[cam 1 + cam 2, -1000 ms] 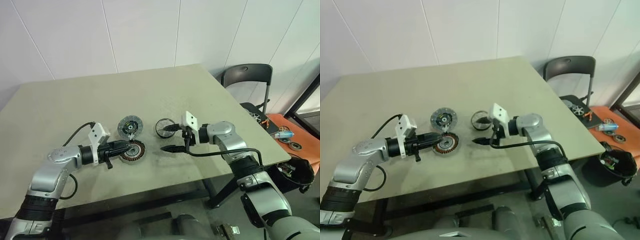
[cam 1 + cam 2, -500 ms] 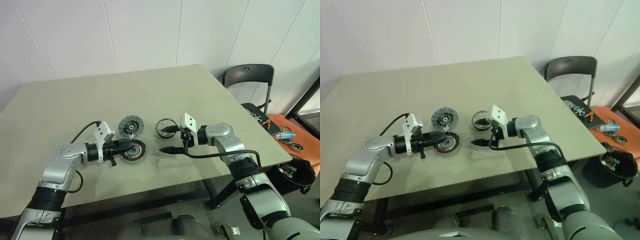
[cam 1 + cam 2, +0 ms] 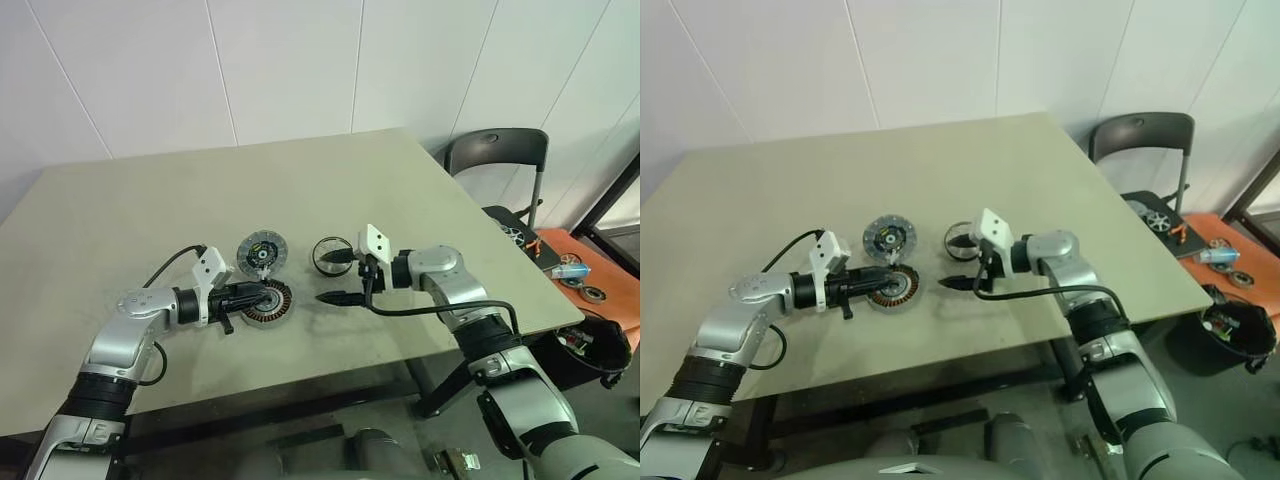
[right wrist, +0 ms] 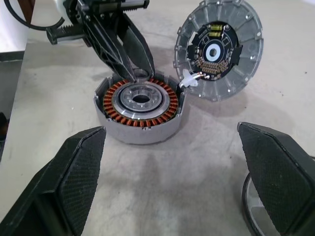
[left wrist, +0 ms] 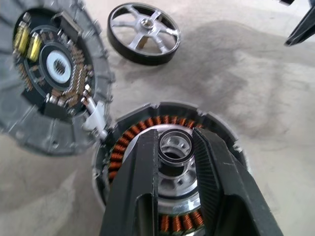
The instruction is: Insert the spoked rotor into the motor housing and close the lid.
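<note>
Left gripper (image 5: 173, 162): clenched on a small thin ring (image 5: 174, 149), held between its two black fingers right over the silver centre of the motor housing (image 4: 140, 105).
Right gripper (image 3: 333, 278): released, jaws spread wide, hanging just above the table (image 3: 300, 180) between the housing and the rotor (image 3: 330, 255), holding nothing.
Motor housing: sits flat on the table near the front edge, copper windings up, top open.
Lid (image 3: 261, 252): stands tilted up just behind the housing, touching or nearly touching its rim, with a small white connector (image 4: 187, 80) between the two.
Rotor: rests on the table, apart from the housing, on the right gripper's side, beside that gripper's upper finger.
Step in hand, as I judge it: seating the ring on the hub before the rotor goes in.
Doing it well: keep the ring level and centred over the bore; lower straight, and let go only once it sits flush.
Watch for: a tilted ring jamming on the hub edge, or the fingers scraping the windings.
Next call: the right gripper takes the rotor by its dark rim while the left clears away from the housing.
Lid step: not yet begun.
</note>
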`<control>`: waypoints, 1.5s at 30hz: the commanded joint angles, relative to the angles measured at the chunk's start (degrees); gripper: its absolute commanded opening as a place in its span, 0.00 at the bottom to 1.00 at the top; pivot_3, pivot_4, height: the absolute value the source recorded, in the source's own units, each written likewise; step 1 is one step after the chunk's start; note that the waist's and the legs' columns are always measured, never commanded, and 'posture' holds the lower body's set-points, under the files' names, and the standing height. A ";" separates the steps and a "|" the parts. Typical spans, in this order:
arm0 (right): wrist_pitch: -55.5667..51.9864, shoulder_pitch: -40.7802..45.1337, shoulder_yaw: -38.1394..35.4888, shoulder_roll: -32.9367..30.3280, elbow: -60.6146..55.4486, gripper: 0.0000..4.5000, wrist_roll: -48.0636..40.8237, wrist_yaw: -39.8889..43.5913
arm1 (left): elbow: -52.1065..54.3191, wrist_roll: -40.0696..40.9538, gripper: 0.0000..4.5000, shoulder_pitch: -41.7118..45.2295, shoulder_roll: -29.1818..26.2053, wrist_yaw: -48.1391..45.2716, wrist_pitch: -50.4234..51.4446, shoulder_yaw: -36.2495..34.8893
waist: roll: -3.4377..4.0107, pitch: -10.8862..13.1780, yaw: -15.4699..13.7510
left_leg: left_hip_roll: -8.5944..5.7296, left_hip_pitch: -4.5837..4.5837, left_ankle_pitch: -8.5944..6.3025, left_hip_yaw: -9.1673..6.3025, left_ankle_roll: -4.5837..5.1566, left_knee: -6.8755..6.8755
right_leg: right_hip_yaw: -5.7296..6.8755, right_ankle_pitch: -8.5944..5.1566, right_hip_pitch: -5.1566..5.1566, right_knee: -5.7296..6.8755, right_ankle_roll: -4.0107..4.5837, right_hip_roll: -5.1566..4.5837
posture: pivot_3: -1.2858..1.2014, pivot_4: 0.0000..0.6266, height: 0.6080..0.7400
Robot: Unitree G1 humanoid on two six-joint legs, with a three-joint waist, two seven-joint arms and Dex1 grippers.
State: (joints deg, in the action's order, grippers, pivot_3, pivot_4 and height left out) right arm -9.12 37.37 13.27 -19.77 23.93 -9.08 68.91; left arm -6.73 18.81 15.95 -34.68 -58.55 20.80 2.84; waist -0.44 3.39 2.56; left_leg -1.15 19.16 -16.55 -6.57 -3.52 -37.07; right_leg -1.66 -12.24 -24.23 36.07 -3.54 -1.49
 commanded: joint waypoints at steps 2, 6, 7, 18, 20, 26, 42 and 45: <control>1.10 1.96 -0.60 0.19 -0.75 1.00 -0.30 -0.23 | -0.37 -0.81 0.15 1.27 0.39 0.02 -1.60 0.05 | 0.00 0.00 -0.01 | 0.00 0.00 0.00 0.00 0.00 0.00 | 0.00 0.00 0.00 0.00 -0.01 0.00 | 0.52 0.00 1.00; 1.05 1.98 -0.62 0.14 -0.79 1.00 -0.27 -0.31 | -1.28 -1.12 0.15 2.11 1.34 0.09 -1.97 0.15 | 0.00 0.00 -0.02 | 0.00 0.00 0.00 0.00 0.00 0.00 | 0.00 0.01 0.00 0.01 -0.01 0.00 | 0.52 0.00 1.00; 1.08 1.98 -0.64 0.13 -0.79 1.00 -0.26 -0.35 | -1.44 -1.21 0.15 2.23 1.52 0.03 -2.02 0.25 | 0.00 0.00 0.00 | 0.00 0.00 0.00 0.00 0.00 -0.01 | 0.00 0.01 0.00 0.01 -0.01 0.00 | 0.52 0.00 1.00; 1.01 2.09 -0.64 0.07 -0.81 1.00 -0.26 -0.54 | -2.50 -1.16 0.15 2.93 1.91 -0.77 -2.18 -0.23 | 0.00 0.00 0.01 | 0.00 0.00 0.00 0.00 0.00 -0.01 | 0.00 0.02 0.00 0.01 -0.03 0.00 | 0.52 0.00 1.00; 1.05 2.12 -0.64 0.12 -0.74 1.00 -0.26 -0.58 | -1.85 -0.20 0.31 3.06 2.08 -1.01 -0.94 -0.54 | 0.00 0.00 -0.01 | 0.00 -0.01 0.00 0.00 0.00 -0.01 | 0.00 0.02 0.00 0.02 -0.03 0.00 | 0.52 0.00 1.00; 1.36 2.20 -0.53 0.36 -0.43 1.00 -0.15 -0.84 | -0.02 1.36 0.73 3.02 1.71 -1.23 2.22 -0.90 | 0.00 0.00 0.00 | 0.00 0.00 0.00 0.00 0.00 -0.01 | 0.00 0.02 0.00 0.02 -0.03 0.00 | 0.52 0.00 1.00; -5.43 5.03 1.99 4.70 -0.54 1.00 0.33 -3.07 | 22.28 9.08 0.99 -5.87 -4.49 7.20 12.53 -14.19 | 0.03 0.01 0.76 | 0.02 -0.03 0.00 -0.01 0.00 0.06 | -0.03 0.02 -0.03 0.03 -0.03 0.01 | 0.52 0.00 1.00; -9.90 7.11 2.74 7.21 -0.35 0.87 -0.09 -3.62 | 27.82 11.80 1.00 -12.94 -6.15 9.22 15.26 -21.32 | 0.03 0.02 1.46 | 0.03 -0.03 0.00 -0.01 0.00 0.05 | -0.04 0.00 -0.06 0.06 0.00 0.01 | 0.52 0.00 1.00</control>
State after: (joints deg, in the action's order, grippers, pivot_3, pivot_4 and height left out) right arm -17.12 41.72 15.82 -13.49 24.45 -8.37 65.65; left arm 17.38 28.52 4.03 -39.53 -50.46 34.96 -13.60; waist -0.41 3.41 4.02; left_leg -1.12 19.13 -16.55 -6.58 -3.51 -37.02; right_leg -1.71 -12.23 -24.30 36.14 -3.54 -1.48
